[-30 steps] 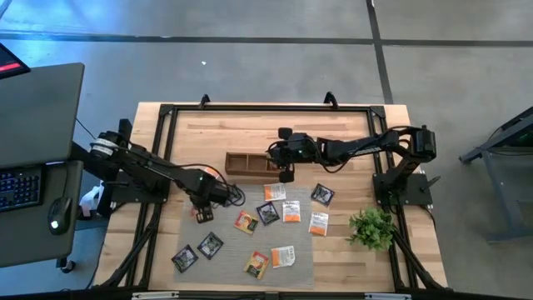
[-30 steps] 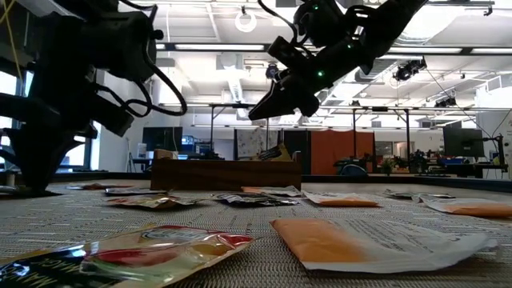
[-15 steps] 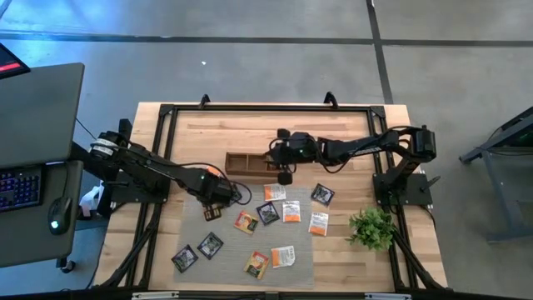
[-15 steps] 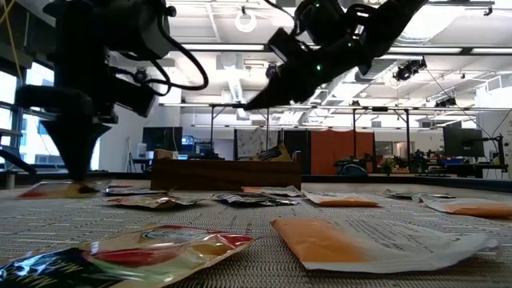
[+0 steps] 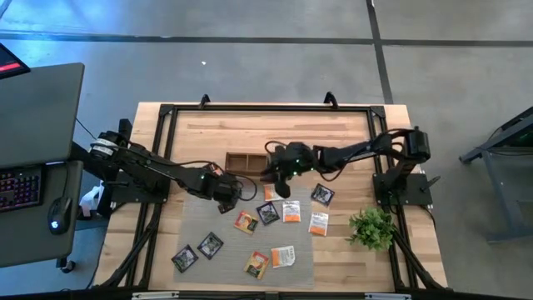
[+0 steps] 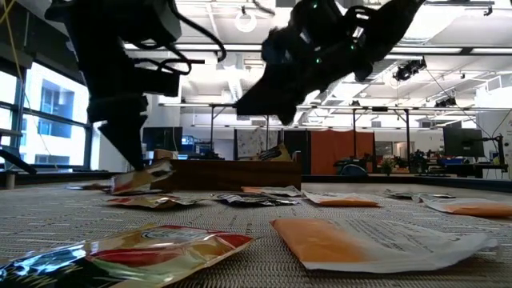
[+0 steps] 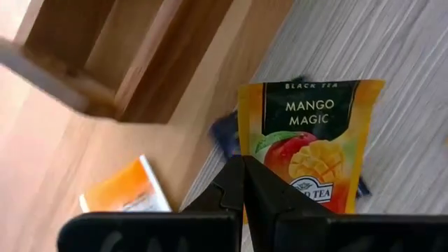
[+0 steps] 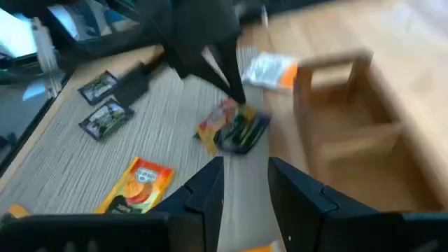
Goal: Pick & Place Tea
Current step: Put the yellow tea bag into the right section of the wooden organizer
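Several flat tea sachets, among them black [image 5: 268,212], orange [image 5: 291,211] and white with orange [image 5: 318,223], lie on a grey mat [image 5: 218,229]. My left gripper [image 5: 226,200] hangs over the mat's far left part, shut on a black-and-orange "Mango Magic" sachet [image 7: 308,154]. A dark sachet [image 8: 246,137] shows right behind it; I cannot tell whether it is held too. My right gripper [image 8: 245,185] is open and hovers over the mat's far edge [image 5: 281,187], close to the right of the left gripper. The wooden tray [image 5: 248,161] stands beyond both. My left gripper pinches the Mango Magic sachet at its bottom edge [image 7: 269,192] between the two shut fingers. The fingers come from above, pointing down. The sachet [image 6: 148,174] sits tilted at the fingertips, lifted just off the mat.
A white-and-orange sachet [image 7: 126,192] lies on the bare wood by the tray's left end. A small green plant [image 5: 371,227] stands at the table's right near part. A black frame [image 5: 166,133] runs around the table. A desk with keyboard [image 5: 21,185] stands to the left.
My left gripper has carried the sachet off the mat's left part, up and toward the right and far side, nearer the tray. My right gripper has moved from the tray's near side toward the near edge, lower over the mat.
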Robot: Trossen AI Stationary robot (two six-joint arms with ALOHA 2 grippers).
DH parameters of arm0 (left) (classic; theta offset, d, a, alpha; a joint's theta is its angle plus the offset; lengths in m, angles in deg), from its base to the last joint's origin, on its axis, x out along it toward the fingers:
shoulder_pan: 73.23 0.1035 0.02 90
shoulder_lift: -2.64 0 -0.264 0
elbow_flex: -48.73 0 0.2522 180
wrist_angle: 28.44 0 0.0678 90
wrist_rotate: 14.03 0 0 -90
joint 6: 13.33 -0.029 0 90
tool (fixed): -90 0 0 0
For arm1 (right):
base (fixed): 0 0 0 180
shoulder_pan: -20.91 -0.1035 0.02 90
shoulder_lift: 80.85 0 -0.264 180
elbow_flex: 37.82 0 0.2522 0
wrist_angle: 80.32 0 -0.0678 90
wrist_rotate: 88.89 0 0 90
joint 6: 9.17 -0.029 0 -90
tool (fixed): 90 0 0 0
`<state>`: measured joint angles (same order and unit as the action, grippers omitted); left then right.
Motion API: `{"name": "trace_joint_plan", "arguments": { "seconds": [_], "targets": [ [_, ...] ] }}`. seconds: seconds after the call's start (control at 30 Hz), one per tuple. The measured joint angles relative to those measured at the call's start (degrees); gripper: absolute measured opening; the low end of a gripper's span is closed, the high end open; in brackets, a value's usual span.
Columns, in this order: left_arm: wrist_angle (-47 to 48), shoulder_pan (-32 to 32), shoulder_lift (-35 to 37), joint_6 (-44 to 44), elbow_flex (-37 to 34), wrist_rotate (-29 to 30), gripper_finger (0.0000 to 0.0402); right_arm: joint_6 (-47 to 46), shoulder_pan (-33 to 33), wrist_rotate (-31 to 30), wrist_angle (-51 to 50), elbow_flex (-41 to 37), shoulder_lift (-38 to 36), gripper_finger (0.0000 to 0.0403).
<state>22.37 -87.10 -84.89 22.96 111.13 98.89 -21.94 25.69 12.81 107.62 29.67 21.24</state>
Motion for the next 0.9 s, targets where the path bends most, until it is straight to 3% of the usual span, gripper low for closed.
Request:
{"name": "trace_joint_plan", "arguments": {
  "seconds": [0.3,0.9],
  "targets": [
    [-6.5,0.0,-0.5,-0.1,0.0,2.5,0.0000,-16.5,-1.1,-2.1,9.8,0.2,7.9,0.0108],
    [-17.5,0.0,-0.5,-6.7,0.0,10.5,0.0000,-13.0,-1.2,-4.6,7.7,1.5,8.8,0.0108]
  ]
}}
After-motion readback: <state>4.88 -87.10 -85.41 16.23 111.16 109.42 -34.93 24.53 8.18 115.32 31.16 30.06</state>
